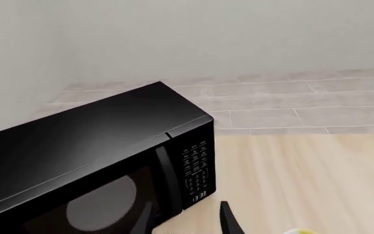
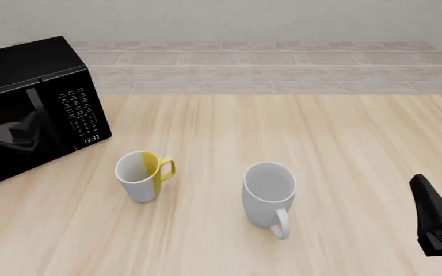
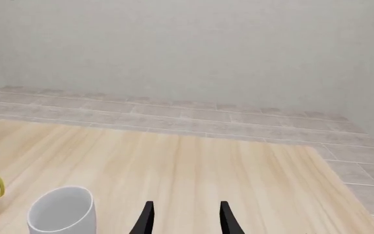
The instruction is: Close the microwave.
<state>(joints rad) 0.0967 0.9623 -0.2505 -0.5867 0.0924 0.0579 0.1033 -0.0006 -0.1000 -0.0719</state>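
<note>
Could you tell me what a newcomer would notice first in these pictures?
The glossy black microwave at the table's far left dominates, its keypad and display facing the table's middle. In front of it stand a yellow-handled mug and, toward the middle, a plain white mug, both upright on the pale wooden table.

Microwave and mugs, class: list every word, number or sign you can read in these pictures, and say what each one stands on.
"13:33": white digits on the small display at the foot of the microwave keypad panel.
Keypad markings above the display: white signs, too small to read.
Yellow and white mug: no text seen.
White mug: no text seen.
</note>
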